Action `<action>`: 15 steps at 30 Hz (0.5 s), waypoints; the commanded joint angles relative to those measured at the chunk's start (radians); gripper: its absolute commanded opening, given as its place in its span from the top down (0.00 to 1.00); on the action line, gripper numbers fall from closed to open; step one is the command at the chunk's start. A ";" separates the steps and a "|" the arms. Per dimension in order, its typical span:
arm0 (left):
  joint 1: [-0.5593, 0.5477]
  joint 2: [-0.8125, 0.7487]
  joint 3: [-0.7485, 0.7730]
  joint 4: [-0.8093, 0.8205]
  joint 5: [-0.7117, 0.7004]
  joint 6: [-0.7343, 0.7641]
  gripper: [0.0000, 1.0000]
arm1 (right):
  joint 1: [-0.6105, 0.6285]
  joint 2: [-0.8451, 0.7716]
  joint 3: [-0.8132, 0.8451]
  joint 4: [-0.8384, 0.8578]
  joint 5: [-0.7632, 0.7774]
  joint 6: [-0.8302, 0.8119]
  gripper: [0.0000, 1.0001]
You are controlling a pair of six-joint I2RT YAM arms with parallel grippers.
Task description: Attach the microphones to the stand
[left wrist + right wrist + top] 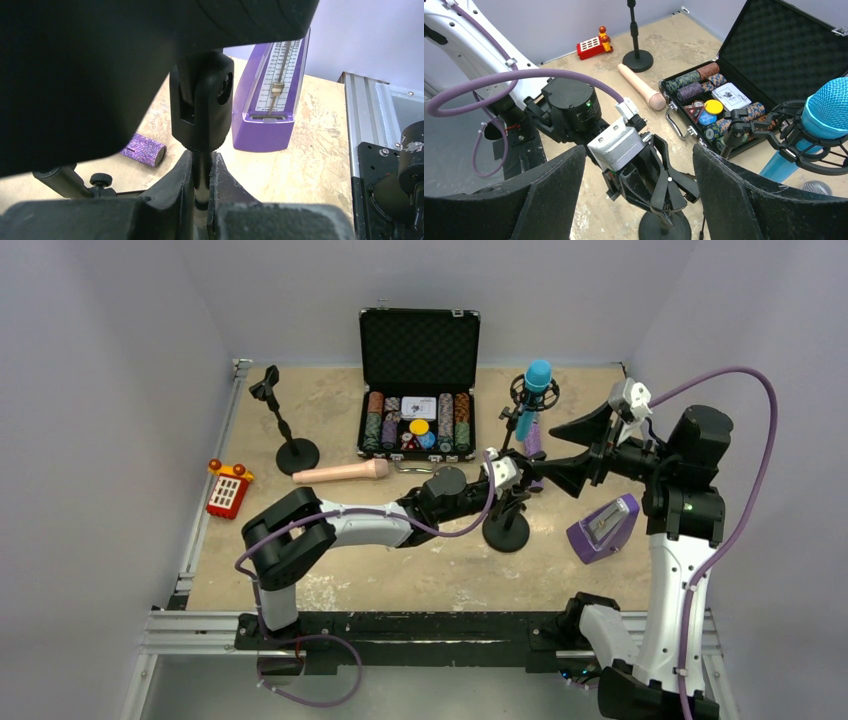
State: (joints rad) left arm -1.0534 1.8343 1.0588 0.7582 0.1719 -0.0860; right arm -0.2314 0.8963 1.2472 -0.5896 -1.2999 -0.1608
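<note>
My left gripper (pixel 512 485) is shut on the thin pole (pixel 201 175) of a black mic stand with a round base (pixel 507 530); its spring clip (pixel 664 185) rises above my jaws. My right gripper (pixel 560 452) is open and empty, just right of that clip, with its fingers either side of it in the right wrist view (pixel 639 200). A beige microphone (pixel 340 472) lies on the table. A blue microphone (pixel 537 380) sits in a shock-mount stand. A purple glitter microphone (pixel 143 148) lies behind the held stand. A second empty stand (pixel 290 440) is far left.
An open black case of poker chips (pixel 418 420) stands at the back centre. A purple metronome (pixel 603 527) sits right of the held stand, near my right arm. A red toy (pixel 228 490) lies at the left edge.
</note>
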 commanded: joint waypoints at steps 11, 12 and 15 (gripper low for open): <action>0.038 -0.422 -0.346 -0.058 -0.039 -0.051 1.00 | -0.006 -0.012 -0.032 -0.021 0.007 -0.082 0.18; 0.047 -0.471 -0.387 -0.074 -0.045 -0.053 1.00 | -0.004 -0.010 -0.032 -0.029 0.005 -0.098 0.18; 0.084 -0.598 -0.507 -0.120 -0.080 -0.055 1.00 | -0.004 0.003 -0.034 -0.049 0.002 -0.141 0.18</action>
State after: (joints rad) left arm -1.0122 1.3930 0.6621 0.6491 0.1440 -0.1169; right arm -0.2314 0.8959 1.2194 -0.6113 -1.2930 -0.2310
